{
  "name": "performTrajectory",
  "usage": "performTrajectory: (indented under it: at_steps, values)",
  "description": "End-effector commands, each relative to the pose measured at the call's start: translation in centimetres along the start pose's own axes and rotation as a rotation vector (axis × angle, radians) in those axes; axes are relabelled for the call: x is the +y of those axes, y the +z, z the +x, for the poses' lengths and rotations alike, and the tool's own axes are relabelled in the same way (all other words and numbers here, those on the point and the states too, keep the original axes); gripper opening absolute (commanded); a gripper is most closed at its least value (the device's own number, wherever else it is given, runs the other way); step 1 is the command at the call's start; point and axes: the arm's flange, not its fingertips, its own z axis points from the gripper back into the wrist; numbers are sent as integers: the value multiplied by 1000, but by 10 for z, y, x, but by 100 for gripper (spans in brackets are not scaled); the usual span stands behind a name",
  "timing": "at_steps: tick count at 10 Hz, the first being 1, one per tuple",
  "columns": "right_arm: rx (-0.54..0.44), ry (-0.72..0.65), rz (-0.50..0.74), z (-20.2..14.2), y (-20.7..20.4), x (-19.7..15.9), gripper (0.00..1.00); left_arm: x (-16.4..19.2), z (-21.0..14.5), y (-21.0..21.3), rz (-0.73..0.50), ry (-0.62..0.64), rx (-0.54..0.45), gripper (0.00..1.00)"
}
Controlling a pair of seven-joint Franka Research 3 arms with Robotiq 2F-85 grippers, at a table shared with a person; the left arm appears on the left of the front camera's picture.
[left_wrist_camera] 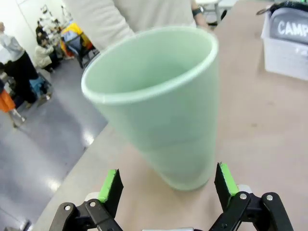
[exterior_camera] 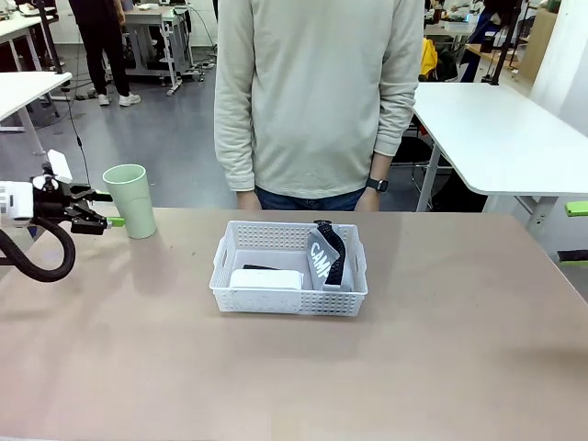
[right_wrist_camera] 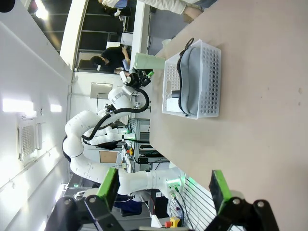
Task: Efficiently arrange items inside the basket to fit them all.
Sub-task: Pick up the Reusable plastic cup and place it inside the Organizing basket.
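Note:
The white perforated basket [exterior_camera: 285,299] sits mid-table. Inside it, a grey "CAMPUS" pouch [exterior_camera: 323,258] with a black zipper leans against the right end. A white rounded box [exterior_camera: 266,278] lies at the front left, with a dark item [exterior_camera: 261,267] just behind it. The pale green cup [exterior_camera: 129,200] stands upright at the far left of the table. My left gripper [exterior_camera: 99,210] is open beside it. In the left wrist view the cup's [left_wrist_camera: 159,106] base sits between the open fingertips [left_wrist_camera: 168,185], with gaps on both sides. My right gripper [right_wrist_camera: 163,185] is open and holds nothing, far from the basket [right_wrist_camera: 211,82].
A person in a beige sweater [exterior_camera: 312,92] stands at the far edge, right behind the basket, arms hanging down. Bare tabletop [exterior_camera: 294,377] stretches in front of the basket and to both sides. Parts of my right gripper [exterior_camera: 574,232] show at the right edge.

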Motion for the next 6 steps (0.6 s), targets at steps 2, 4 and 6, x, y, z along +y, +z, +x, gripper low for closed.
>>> performTrajectory:
  at_steps: [2, 4, 6]
  values:
    - [-6, -16, 16, 1, 1, 5, 100, 10, -15, 9, 49, 17, 0, 100]
    - [-6, -16, 16, 1, 1, 5, 100, 13, -19, 5, 22, 39, -19, 100]
    - [-6, -16, 16, 1, 1, 5, 100, 18, -22, -4, -6, 66, -20, 100]
